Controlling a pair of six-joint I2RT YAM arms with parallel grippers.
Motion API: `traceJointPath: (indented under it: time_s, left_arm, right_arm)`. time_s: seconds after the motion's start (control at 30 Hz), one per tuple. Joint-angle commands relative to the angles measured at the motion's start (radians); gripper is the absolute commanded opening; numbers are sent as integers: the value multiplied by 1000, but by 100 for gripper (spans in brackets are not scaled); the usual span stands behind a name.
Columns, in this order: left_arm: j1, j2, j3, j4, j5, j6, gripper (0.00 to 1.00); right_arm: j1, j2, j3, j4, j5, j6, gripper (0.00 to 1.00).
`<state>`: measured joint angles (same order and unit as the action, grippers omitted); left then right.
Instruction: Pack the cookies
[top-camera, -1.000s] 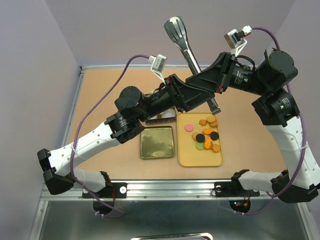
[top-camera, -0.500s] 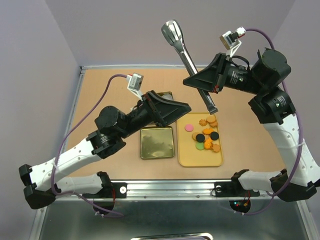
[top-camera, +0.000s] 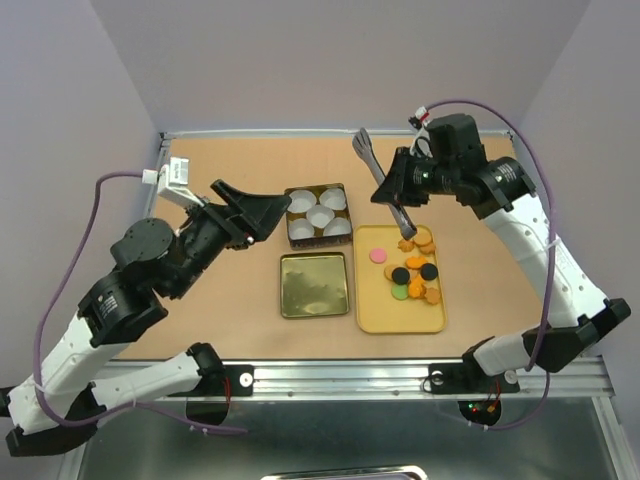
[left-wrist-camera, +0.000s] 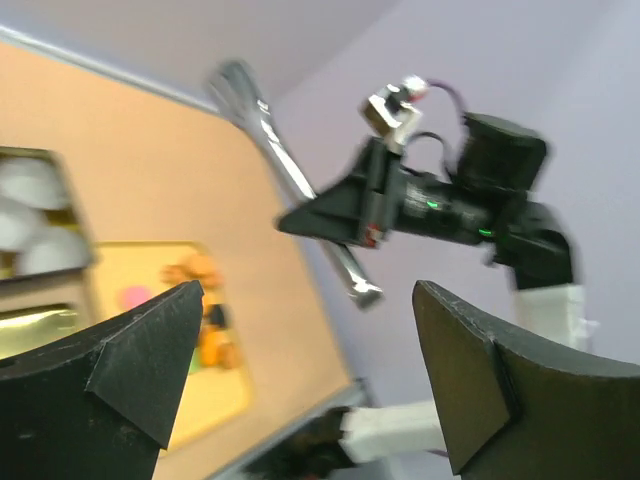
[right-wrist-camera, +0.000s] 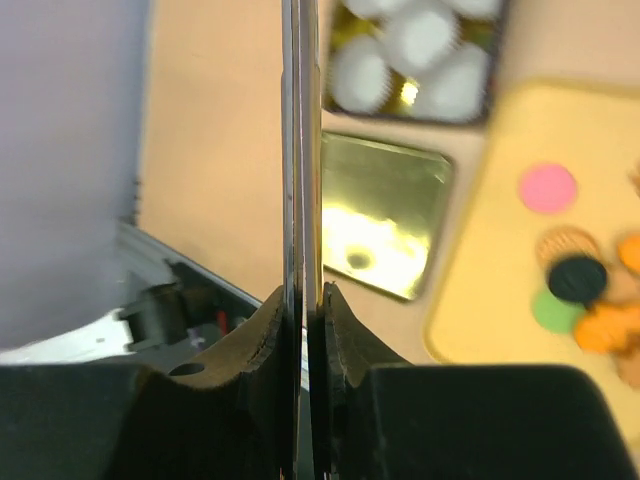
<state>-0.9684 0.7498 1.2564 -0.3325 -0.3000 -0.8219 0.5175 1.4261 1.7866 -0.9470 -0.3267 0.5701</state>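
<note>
wide open and empty at the left gripper (top-camera: 278, 206), raised just left of the tin (top-camera: 318, 215). clamped tight on metal tongs (top-camera: 385, 185) at the right gripper (right-wrist-camera: 302, 300), above the far end of the yellow tray (top-camera: 375, 310). clustered loose on that tray, right of the gold lid (top-camera: 314, 285): the cookies (top-camera: 412, 268).

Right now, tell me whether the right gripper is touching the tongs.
Touching. In the right wrist view, the right gripper is clamped on the tongs, pressing on both sides with no gap.

Cookies (top-camera: 410, 268) on the tray (top-camera: 378, 308), lid (top-camera: 314, 285) just left, liner-filled tin (top-camera: 316, 187) behind the lid.
</note>
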Motion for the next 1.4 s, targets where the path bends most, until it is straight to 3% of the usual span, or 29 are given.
traceJointPath:
  time_s: [0.0, 0.07, 0.1, 0.2, 0.27, 0.43, 0.67, 0.93, 1.23, 1.37]
  left_arm:
    - [144, 189, 64, -307, -10, 243, 98]
    - [329, 238, 52, -300, 103, 324, 98]
    - [403, 279, 46, -280, 227, 372, 97]
    - [575, 353, 31, -247, 417, 417, 90]
    - [605, 402, 38, -255, 430, 447, 86]
    - [609, 416, 6, -257, 420, 483, 86]
    - [606, 344, -126, -211, 499, 411, 85]
    - [609, 292, -169, -200, 457, 376, 84]
    - [608, 299, -215, -137, 461, 380, 84]
    - [608, 336, -207, -119, 458, 398, 84]
  right_arm:
    - [7, -84, -142, -199, 199, -12, 7]
    - [9, -110, -269, -208, 177, 68, 7]
    - [9, -121, -306, -210, 169, 91, 7]
    - [9, -139, -419, -205, 166, 166, 6]
    - [9, -148, -435, -213, 182, 201, 7]
    - [10, -153, -493, -257, 181, 272, 7]
    - [18, -165, -566, -250, 160, 344, 9]
    - [19, -53, -448, -317, 152, 225, 13]
    - [19, -32, -494, -219, 167, 197, 30]
    - [19, 31, -428, -200, 189, 180, 40]
